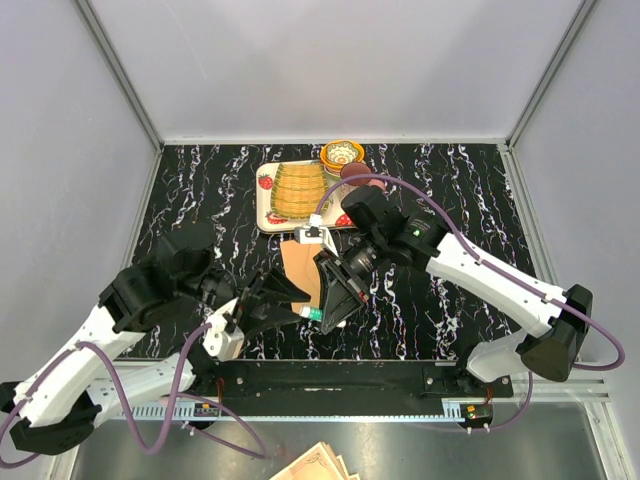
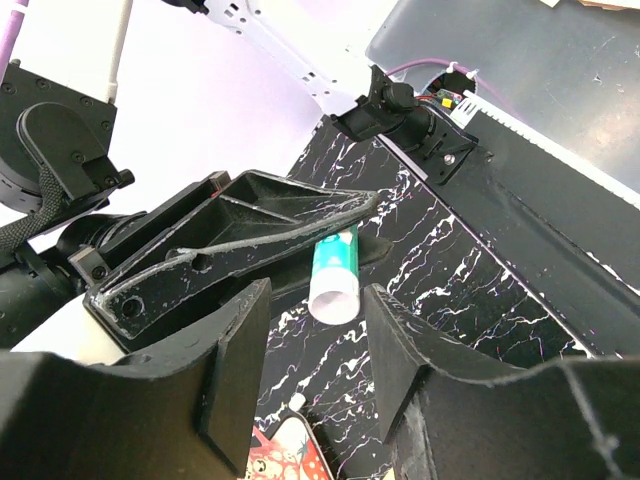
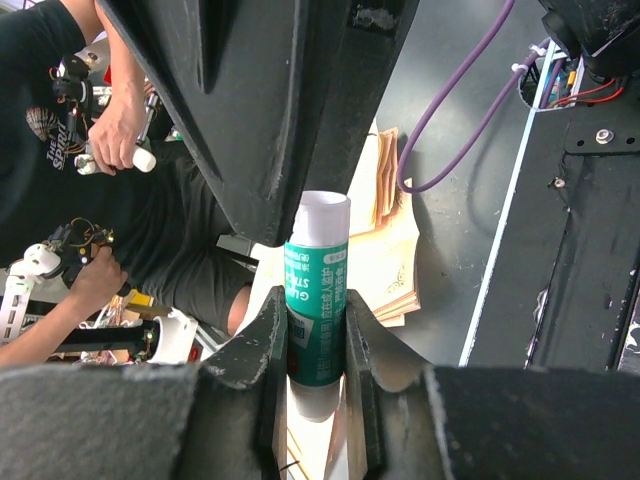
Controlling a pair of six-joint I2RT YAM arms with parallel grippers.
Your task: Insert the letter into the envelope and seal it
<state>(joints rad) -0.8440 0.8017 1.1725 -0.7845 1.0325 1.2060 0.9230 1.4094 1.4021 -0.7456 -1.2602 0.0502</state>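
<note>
From above, the flat orange-tan kraft envelope [image 1: 295, 262] lies on the black marbled bench [image 1: 440, 190], partly hidden by the arms. The pale letter cannot be made out.

In the left wrist view, the left gripper [image 2: 315, 370] stands wide, its gap lined up with the white end of the green-and-white glue stick [image 2: 334, 272].

In the right wrist view, the right gripper [image 3: 318, 325] clamps the stick's barrel.

Uncapping looks next: close squarely on the white end and pull along the axis.

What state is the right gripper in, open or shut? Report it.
Shut on the glue stick: the right gripper clamps both sides of its green-and-white tube.
</note>
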